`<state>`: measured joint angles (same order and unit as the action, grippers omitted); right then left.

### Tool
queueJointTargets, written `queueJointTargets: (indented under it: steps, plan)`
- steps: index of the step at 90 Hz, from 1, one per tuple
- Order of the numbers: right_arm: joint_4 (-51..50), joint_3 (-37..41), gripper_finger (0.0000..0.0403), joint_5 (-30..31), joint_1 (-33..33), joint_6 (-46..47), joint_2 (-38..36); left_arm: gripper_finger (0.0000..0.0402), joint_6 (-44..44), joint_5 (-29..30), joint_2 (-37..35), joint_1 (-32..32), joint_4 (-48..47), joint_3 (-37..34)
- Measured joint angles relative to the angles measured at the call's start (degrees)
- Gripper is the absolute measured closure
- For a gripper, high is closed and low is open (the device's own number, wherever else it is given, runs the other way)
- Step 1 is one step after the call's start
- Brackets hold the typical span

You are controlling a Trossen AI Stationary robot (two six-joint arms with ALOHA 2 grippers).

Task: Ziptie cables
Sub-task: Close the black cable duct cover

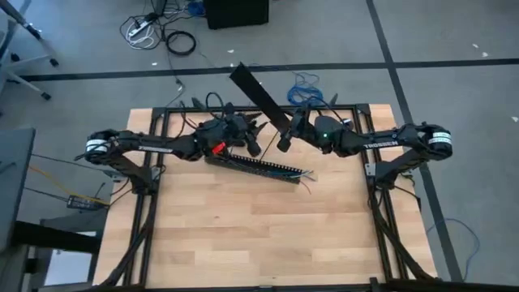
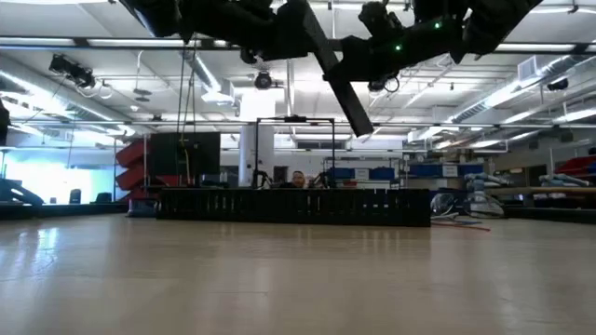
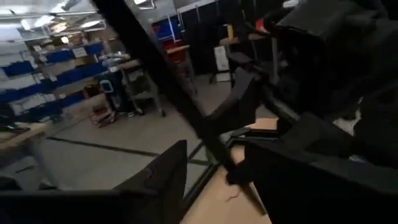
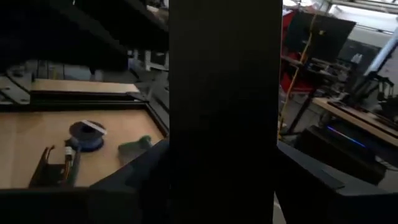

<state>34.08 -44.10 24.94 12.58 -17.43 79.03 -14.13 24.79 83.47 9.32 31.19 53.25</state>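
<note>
High view shows both my arms reaching in from the sides and meeting over the back half of the counter (image 1: 243, 235). My right hand (image 1: 285, 136) is clenched on a flat black strip (image 1: 258, 96). It grips the strip near one end, and the rest slants away from it, up and out past the counter's far edge. In the right wrist view that strip stands as a broad dark band straight through the middle, with my own dark fingers (image 4: 130, 168) on either side of it. In the low view it hangs in the air, tilted, well above the wood.

My left hand (image 1: 253, 147) is just beside the right one, close to the held end of the strip. I cannot tell whether it is released or clenched. In the left wrist view the strip crosses the picture on a slant in front of it, and my right hand looms dark behind.

Below both hands a long toothed black rail (image 1: 251, 165) lies flat on the counter, running slightly aslant. The cables (image 1: 306, 177) lie on the wood at its right end as a few thin loose wires spilling out past the tip. Neither hand touches them.

The right wrist view also catches a blue spool (image 4: 87, 137) and a small green lump (image 4: 134, 148) lying near each other on the wood. A blue coiled cable (image 1: 304, 81) lies on the floor beyond the counter's far edge.
</note>
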Motion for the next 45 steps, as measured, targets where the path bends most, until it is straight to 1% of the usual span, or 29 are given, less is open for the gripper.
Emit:
queueJointTargets:
  steps: [5,11,24,33,45]
  plan:
    - [-2.1,0.0,0.0178,0.3,0.0,0.0,-1.0,0.0243,-1.0,1.7,-1.8,0.0,-3.3,0.0]
    - [-7.0,0.0,0.0178,1.4,0.0,0.0,-2.9,0.0243,-1.2,3.0,-4.0,0.0,-7.6,0.0]
    - [-21.5,0.0,0.0174,1.8,0.0,2.4,-8.7,0.0243,-1.1,3.3,-8.8,0.1,-17.3,0.0]
    - [-33.1,0.0,0.0173,-0.8,0.3,6.3,-13.3,0.0243,-0.9,3.3,-11.1,0.1,-22.8,0.0]
    - [-45.8,0.0,0.0173,-6.2,0.9,13.8,-19.1,0.0243,-0.5,2.5,-12.0,0.1,-25.9,0.0]
